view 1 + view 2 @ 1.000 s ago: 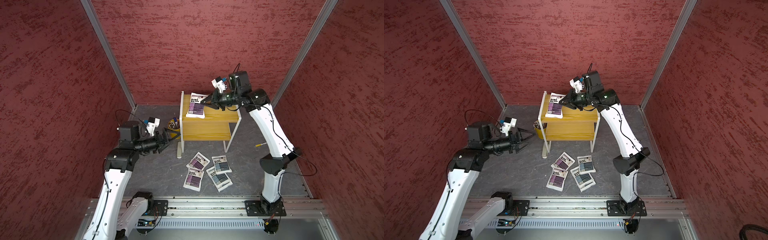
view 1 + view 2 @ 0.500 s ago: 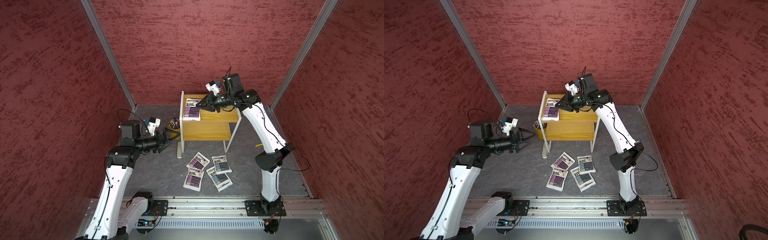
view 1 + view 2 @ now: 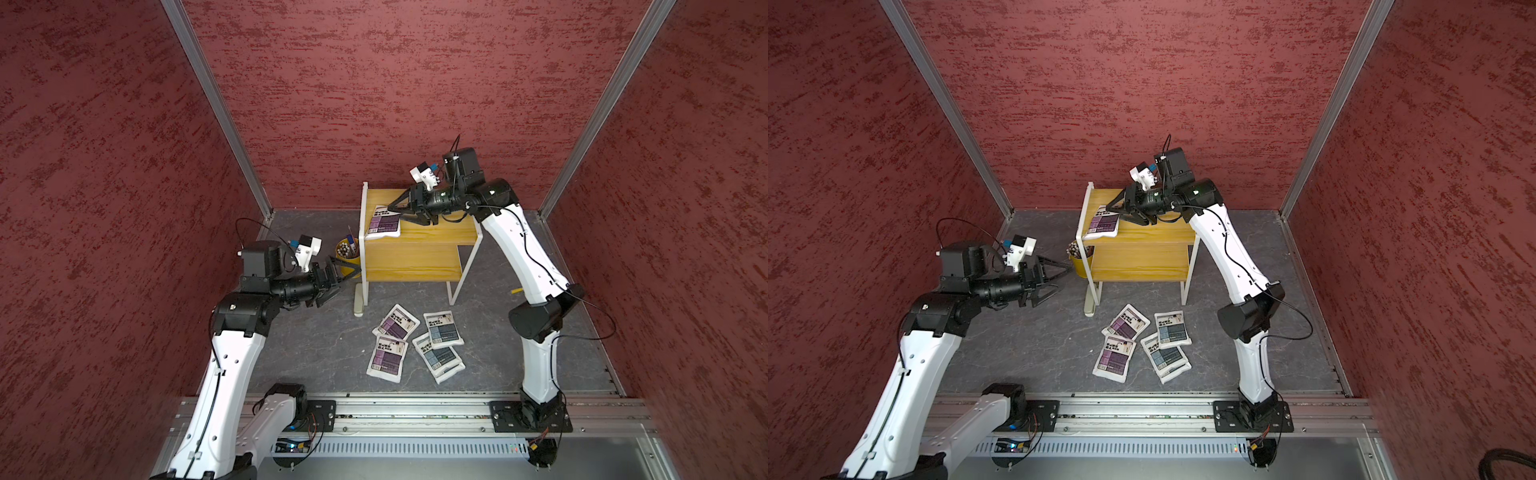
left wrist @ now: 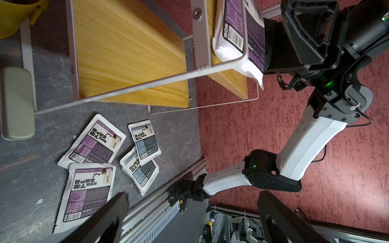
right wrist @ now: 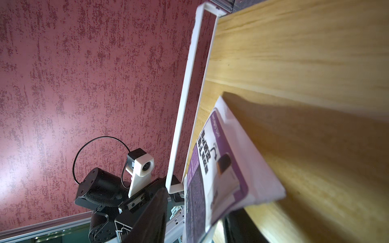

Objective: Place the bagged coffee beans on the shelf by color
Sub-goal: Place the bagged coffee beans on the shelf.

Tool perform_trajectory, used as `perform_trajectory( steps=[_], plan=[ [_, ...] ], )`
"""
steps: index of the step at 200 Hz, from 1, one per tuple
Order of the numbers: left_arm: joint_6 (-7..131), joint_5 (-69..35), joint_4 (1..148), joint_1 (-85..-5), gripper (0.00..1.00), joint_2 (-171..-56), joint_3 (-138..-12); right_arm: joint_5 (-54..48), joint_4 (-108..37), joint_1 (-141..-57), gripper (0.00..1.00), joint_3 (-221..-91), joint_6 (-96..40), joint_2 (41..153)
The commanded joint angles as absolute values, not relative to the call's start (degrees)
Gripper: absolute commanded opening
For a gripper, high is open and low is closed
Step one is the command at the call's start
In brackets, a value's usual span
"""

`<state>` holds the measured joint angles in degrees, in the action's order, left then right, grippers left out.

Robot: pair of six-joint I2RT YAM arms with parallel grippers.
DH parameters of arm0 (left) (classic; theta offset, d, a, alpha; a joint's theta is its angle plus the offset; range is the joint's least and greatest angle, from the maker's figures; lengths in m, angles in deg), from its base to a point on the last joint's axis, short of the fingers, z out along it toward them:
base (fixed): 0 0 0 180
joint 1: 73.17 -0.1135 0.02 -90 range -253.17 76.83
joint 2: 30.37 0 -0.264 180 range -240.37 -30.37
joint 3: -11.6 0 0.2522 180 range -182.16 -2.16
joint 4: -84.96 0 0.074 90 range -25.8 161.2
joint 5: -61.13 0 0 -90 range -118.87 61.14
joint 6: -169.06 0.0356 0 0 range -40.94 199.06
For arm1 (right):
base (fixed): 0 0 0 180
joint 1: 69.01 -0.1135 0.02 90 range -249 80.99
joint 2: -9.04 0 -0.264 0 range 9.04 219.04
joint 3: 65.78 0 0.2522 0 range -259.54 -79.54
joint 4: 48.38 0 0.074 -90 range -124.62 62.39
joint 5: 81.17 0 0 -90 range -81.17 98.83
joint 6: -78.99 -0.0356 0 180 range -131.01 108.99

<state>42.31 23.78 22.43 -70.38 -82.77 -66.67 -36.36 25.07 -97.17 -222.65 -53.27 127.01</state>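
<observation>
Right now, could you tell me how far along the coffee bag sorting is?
Done: one purple bag lies on the shelf, top board. In hand: the right gripper is open around that bag's edge; the left gripper is open, empty. Left: on the floor, two purple bags and the grey-blue bags.

Yel. pen bucket (image 3: 1079, 266), pale case (image 3: 358, 300) (lying flat)

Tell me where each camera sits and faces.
Top view: high over the base rail, looking down on the shelf; both arms show.
Top view: beside it; same shelf, same arms.
Left wrist: on the left arm, facing floor bags and right arm; left gripper shows.
Right wrist: on the right arm, facing the left arm across the shelf; right gripper shows.
Both wrist views share the purple bag on the shelf.
</observation>
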Motion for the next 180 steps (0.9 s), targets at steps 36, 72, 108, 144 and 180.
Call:
perform_trajectory(
  steps=[36, 72, 108, 144, 180],
  plan=[
    [43.33, 24.31, 21.81, -71.11, 1.00, -81.14, -66.76, -36.70, 21.14, -96.92, 0.48, -224.47, -54.85, 128.48],
    [43.44, 24.34, 21.65, -71.17, 1.00, -81.69, -67.71, -35.94, 21.67, -97.39, 0.55, -224.54, -54.97, 128.75],
    [43.73, 23.73, 21.24, -71.22, 1.00, -81.43, -67.75, -29.98, 27.40, -97.40, 0.68, -224.70, -51.52, 127.16],
    [43.55, 23.60, 21.46, -71.23, 1.00, -81.69, -68.30, -25.16, 32.20, -97.39, 0.70, -226.98, -49.03, 127.00],
    [43.46, 23.74, 21.94, -71.20, 1.00, -81.79, -68.52, -24.35, 33.47, -98.04, 0.70, -227.02, -48.56, 126.02]
  ],
)
